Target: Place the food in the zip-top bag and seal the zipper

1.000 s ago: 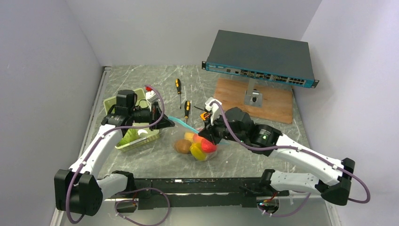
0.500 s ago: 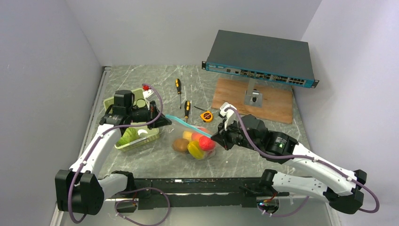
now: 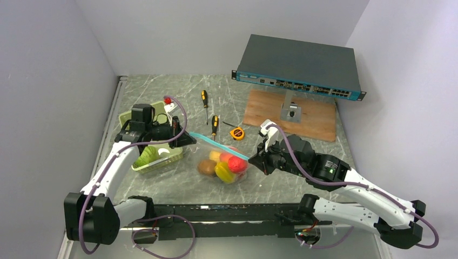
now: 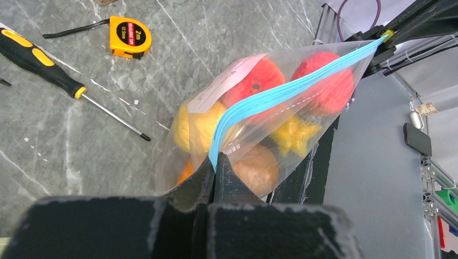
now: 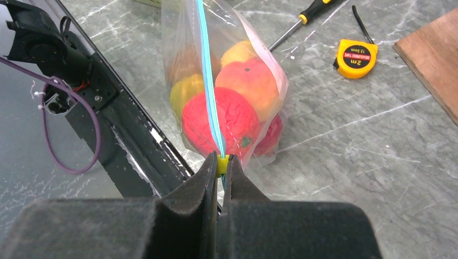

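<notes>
The clear zip-top bag point(image 3: 220, 162) hangs just above the table, stretched between both grippers, with several toy fruits inside: red point(image 3: 236, 163), yellow point(image 3: 224, 172) and brown-orange point(image 3: 207, 167). Its teal-blue zipper point(image 3: 221, 147) runs taut from left to right. My left gripper point(image 3: 190, 139) is shut on the zipper's left end, which also shows in the left wrist view point(image 4: 214, 162). My right gripper point(image 3: 255, 158) is shut on the small yellow slider point(image 5: 222, 164) at the zipper's right end. The fruit point(image 5: 219, 121) shows through the bag wall point(image 5: 270, 70); the strip point(image 5: 208, 91) looks pressed together along its length.
A pale green tray point(image 3: 162, 157) holding a green item sits under my left arm. Two screwdrivers point(image 3: 204, 101) point(image 3: 215, 126) and a yellow tape measure point(image 3: 236, 133) lie behind the bag. A network switch point(image 3: 300, 67) stands on a wooden board point(image 3: 316, 121) at back right.
My right gripper has slid to the right along the zipper, out to the bag's right end, pulling the strip taut. My left gripper has held its end almost still.
</notes>
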`<state>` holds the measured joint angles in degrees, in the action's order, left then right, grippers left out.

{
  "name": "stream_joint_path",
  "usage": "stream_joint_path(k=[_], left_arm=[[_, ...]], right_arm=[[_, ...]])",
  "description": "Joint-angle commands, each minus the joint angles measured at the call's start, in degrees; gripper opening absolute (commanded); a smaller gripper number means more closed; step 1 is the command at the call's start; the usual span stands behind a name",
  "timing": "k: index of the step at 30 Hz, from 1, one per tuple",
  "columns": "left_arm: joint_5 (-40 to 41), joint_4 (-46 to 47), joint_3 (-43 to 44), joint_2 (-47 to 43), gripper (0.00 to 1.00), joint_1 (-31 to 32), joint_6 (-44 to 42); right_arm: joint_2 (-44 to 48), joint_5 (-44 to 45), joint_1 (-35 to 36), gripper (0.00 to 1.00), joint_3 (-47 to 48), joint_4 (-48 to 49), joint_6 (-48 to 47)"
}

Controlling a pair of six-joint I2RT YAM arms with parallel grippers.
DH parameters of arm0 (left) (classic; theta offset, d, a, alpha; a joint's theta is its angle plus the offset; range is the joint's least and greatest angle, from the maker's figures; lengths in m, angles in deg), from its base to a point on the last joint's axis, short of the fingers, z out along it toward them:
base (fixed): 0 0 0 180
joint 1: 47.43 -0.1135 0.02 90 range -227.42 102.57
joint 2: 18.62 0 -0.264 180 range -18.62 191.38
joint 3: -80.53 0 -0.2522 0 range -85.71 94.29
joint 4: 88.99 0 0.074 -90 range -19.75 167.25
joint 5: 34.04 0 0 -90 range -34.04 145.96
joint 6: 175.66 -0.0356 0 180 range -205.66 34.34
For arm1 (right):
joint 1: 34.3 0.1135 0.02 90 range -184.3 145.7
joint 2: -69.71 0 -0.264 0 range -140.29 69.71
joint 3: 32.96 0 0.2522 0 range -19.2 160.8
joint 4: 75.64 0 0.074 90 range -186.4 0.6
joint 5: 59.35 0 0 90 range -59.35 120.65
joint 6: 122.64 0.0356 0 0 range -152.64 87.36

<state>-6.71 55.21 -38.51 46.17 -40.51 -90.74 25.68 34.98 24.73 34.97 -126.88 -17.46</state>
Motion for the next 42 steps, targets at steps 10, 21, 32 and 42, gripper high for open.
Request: stream_joint_path(k=[10,21,32,42], left_arm=[[0.3,2.5,1.5,0.3,0.00,-1.6,-1.6],[-1.5,2.9,1.4,-0.1,0.00,-0.6,-2.0],[-2.8,2.5,1.3,-0.9,0.00,1.1,-2.9],[-5.8,2.9,1.2,-2.1,0.00,2.3,-3.3]], right_arm=[[-3.4,-0.1,0.0,0.38,2.8,2.0,-1.4],[-19.8,-5.3,-0.6,0.71,15.2,7.5,-8.1],[-32.7,-14.6,-5.5,0.68,21.2,10.8,-8.4],[-35.0,-21.3,-8.6,0.38,18.1,14.2,-5.0]])
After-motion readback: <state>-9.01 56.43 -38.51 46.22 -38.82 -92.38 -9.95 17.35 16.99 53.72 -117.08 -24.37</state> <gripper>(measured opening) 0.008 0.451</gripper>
